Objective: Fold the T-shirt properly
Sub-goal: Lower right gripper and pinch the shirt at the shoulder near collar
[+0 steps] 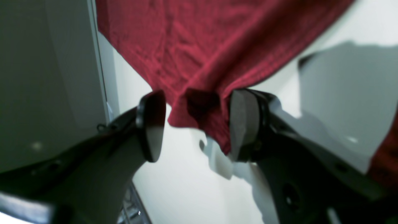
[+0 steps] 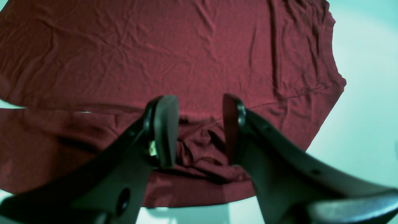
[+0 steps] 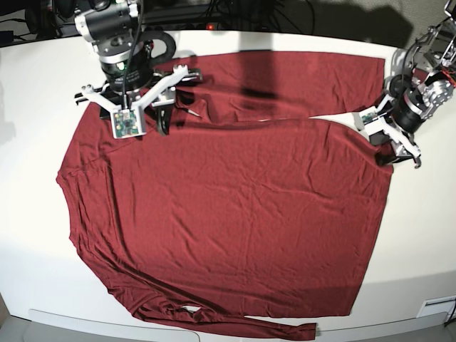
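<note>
Left gripper (image 1: 196,124) stands open around the shirt's (image 3: 228,214) corner near the table's (image 3: 28,235) edge. Right gripper (image 2: 199,130) gapes over bunched cloth.

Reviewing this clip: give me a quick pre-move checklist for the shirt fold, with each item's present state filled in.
1. Left gripper open, T-shirt corner between its fingers: ok.
2. Left gripper clamped on that corner: not ok.
3. Right gripper open, over bunched fabric: ok.
4. Right gripper holding fabric: no.
5. Shirt body spread flat on the table: ok, only wrinkled.
6. Lower sleeve laid straight: not ok, bunched along the near edge.
</note>
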Controlling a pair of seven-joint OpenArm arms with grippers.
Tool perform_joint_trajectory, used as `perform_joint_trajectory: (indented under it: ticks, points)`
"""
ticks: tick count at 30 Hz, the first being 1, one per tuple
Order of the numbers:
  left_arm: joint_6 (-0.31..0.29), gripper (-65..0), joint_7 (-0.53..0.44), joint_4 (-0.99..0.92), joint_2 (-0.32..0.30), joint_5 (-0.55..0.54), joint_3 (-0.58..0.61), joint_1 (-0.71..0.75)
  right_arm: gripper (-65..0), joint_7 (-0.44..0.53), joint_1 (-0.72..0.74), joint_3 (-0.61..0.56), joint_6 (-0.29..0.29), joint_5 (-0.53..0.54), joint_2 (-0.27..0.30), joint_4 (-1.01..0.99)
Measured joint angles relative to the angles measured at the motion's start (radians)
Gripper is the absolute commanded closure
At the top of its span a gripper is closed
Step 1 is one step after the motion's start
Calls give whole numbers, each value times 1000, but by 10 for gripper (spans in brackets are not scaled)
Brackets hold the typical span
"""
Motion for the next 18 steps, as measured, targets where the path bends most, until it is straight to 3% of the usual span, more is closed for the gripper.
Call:
perform_joint_trajectory:
  ticks: [4,11,16,18]
  points:
    - [1,-321,31,0,0,0,0,0,-246,-2,0,0,0,0,0,0]
    - [-19,-101,35,-5,3,3,1,4,-246,-2,0,0,0,0,0,0]
    - [-26,-6,47,-5,7,3,1,5,-246,-2,0,0,0,0,0,0]
    - [-27,0,47,-5,7,3,1,5,-246,-2,0,0,0,-8,0,0]
